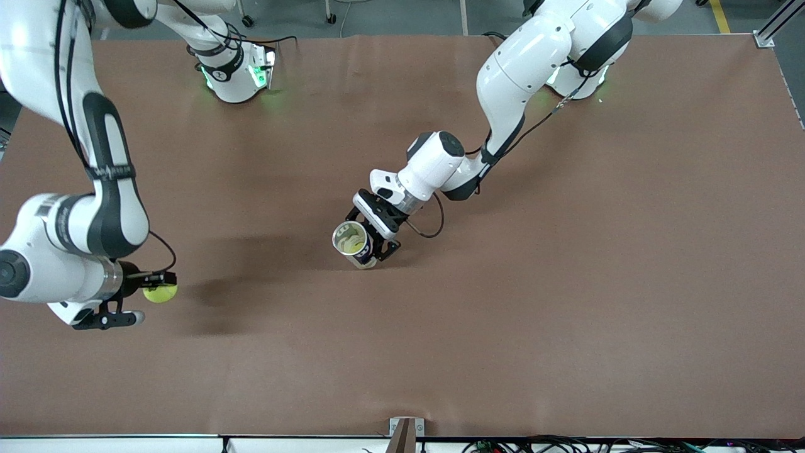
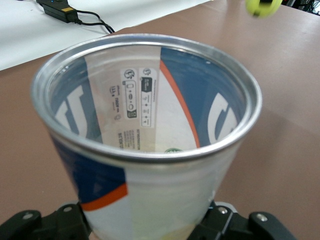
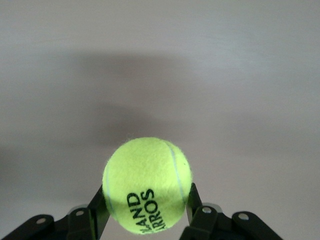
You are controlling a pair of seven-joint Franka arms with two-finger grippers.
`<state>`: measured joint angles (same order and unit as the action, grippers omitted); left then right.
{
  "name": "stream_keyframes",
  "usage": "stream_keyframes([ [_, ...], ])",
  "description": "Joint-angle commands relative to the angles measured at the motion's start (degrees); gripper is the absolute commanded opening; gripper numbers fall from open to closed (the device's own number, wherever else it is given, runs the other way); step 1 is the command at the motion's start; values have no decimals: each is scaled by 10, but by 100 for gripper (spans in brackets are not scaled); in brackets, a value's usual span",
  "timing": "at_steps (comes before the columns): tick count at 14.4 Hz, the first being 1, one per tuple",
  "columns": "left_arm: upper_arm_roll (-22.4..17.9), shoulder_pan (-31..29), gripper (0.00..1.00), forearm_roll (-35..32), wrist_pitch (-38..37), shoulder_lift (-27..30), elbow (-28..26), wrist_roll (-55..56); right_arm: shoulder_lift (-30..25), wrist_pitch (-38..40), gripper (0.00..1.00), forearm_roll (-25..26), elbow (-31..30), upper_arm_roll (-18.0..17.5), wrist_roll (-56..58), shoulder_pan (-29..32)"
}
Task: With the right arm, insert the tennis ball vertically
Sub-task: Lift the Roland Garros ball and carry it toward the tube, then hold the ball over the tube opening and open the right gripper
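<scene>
My right gripper [image 1: 157,294] is shut on a yellow-green tennis ball [image 1: 160,294], held above the brown table toward the right arm's end. In the right wrist view the ball [image 3: 147,184] sits between the black fingers [image 3: 98,207]. My left gripper [image 1: 371,242] is shut on a clear tennis-ball can [image 1: 352,242] with a blue, white and orange label, near the table's middle, its metal-rimmed mouth open and tilted toward the front camera. In the left wrist view the can [image 2: 150,130] fills the frame, and the ball [image 2: 263,6] shows far off.
The brown table [image 1: 566,314] spreads wide around both grippers. Both arm bases [image 1: 236,72] stand at the edge farthest from the front camera. A white surface with a black power adapter [image 2: 57,7] and cable shows past the table's edge in the left wrist view.
</scene>
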<state>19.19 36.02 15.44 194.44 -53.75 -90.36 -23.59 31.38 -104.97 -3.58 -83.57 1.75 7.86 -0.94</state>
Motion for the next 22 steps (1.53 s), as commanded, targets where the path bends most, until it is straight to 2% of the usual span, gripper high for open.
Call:
stream_keyframes([
  [1,-4,5,78,10,6,-2,6,-5,-61,32,36,-35,-24,-79,-86,-2],
  [3,-4,5,78,10,6,-2,6,-5,-67,26,34,-93,-19,-131,-183,-9],
  [5,-4,5,78,10,6,-3,6,-5,-62,24,33,-119,4,-155,-273,-38],
  [10,-5,3,78,10,6,-2,6,-5,-43,-37,33,-141,17,-155,-347,-106],
  [13,-5,2,78,10,6,-1,7,-5,-32,-49,33,-172,17,-155,-371,-114],
  [17,-4,2,78,10,6,-1,7,-4,-22,-51,33,-173,15,-153,-375,-144],
  [22,-4,3,78,10,6,-2,7,-5,-22,-44,33,-173,14,-153,-380,-148],
])
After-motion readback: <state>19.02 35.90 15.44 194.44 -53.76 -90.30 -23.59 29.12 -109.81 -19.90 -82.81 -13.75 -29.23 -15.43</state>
